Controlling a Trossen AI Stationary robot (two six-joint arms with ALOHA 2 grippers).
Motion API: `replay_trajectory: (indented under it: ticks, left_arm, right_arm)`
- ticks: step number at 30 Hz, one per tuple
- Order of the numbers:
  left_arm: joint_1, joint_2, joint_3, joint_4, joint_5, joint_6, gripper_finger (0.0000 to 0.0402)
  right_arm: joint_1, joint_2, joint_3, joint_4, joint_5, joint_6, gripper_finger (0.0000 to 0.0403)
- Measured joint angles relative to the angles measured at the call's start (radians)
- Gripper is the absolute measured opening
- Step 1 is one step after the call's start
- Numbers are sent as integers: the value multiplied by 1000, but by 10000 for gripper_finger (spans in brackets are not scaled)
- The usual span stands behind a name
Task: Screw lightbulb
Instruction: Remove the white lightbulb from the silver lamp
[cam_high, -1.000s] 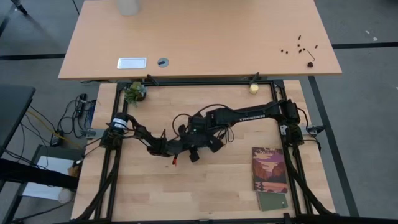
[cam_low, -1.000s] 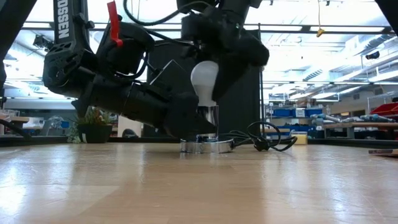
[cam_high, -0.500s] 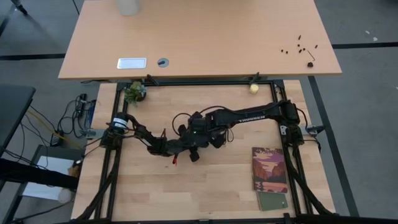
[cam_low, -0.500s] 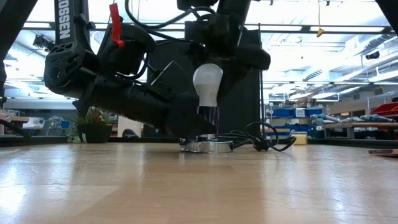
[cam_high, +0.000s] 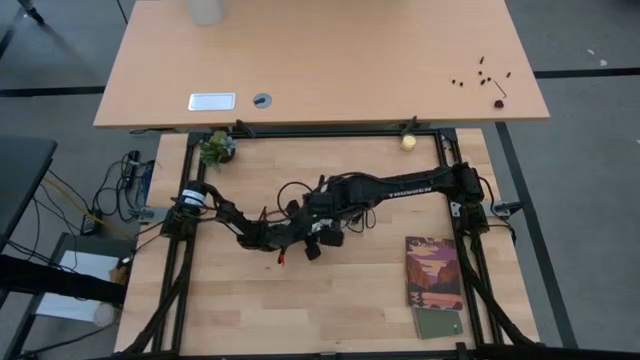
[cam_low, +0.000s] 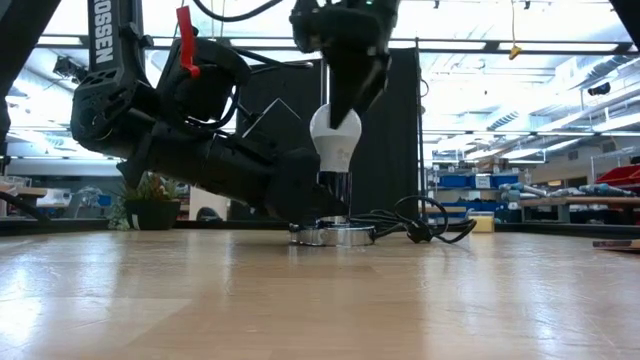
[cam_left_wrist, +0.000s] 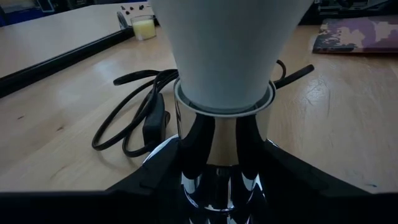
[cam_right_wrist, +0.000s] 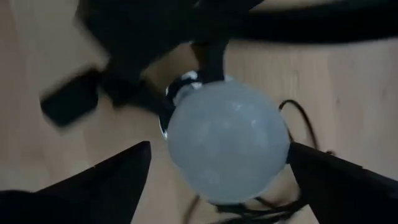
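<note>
**Bulb seated, right fingers spread around it**

Here I have the lightbulb (cam_low: 334, 142) standing upright in the silver socket (cam_low: 331, 233) on the worktop (cam_low: 320, 300). My left gripper (cam_high: 283, 233) lies low with its fingers clamped on the socket, I judge to stop it turning. My right gripper (cam_right_wrist: 217, 163) hangs directly above, its fingers (cam_right_wrist: 102, 177) spread open and standing clear on either side of the bulb's dome, likely between twists.

Bare tabletop (cam_low: 480, 300) lies open (black cord (cam_low: 420, 225) coils beside the lightbulb (cam_low: 334, 140)).
</note>
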Motion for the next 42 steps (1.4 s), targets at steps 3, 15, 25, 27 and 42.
replay_trajectory:
  ticks: [3,15,25,27,42]
  left_arm:
    - [0,0,0,0,0,0,191]
    - [0,0,0,0,-2,-1,190]
    - [0,0,0,-2,-2,0,190]
    - [0,0,0,-1,-2,0,190]
    - [-1,0,0,-1,0,4,190]
  right_arm:
    - [-2,-1,-14,58,5,179,394]
    - [-33,-1,-109,164,-3,530,366]
    - [-41,-1,-113,198,-3,502,305]
    - [-44,-1,-113,182,-10,453,285]
    - [-38,-1,-112,160,-101,-572,288]
